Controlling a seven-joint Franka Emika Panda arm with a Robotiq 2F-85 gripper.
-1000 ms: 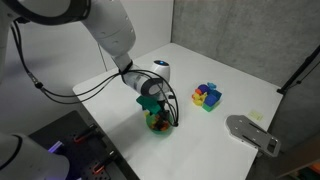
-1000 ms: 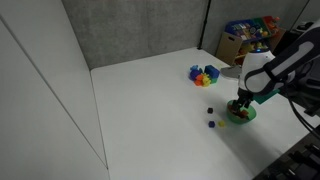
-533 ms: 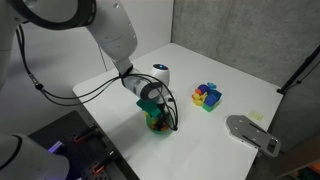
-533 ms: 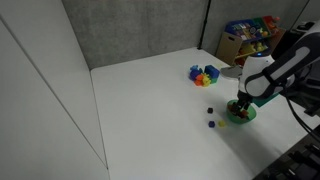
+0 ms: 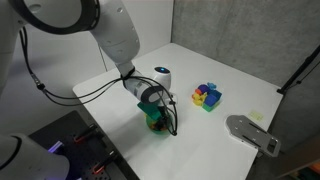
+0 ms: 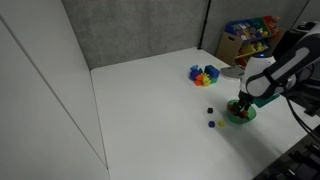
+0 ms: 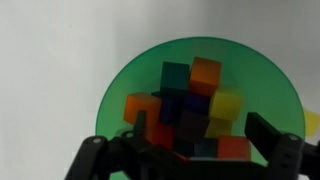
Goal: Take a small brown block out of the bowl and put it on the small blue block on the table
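Bowl (image 7: 120,95) of blocks: we log it directly beneath our pincer (image 7: 182,146), jaws spread wide, gripping nothing.

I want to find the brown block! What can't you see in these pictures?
- Inside of the bowl: the end effector covers it in both exterior views.
- Which of its blocks is brown: only the wrist view shows it.
- Darkest tiny table block in an exterior view: too small for exact colour.
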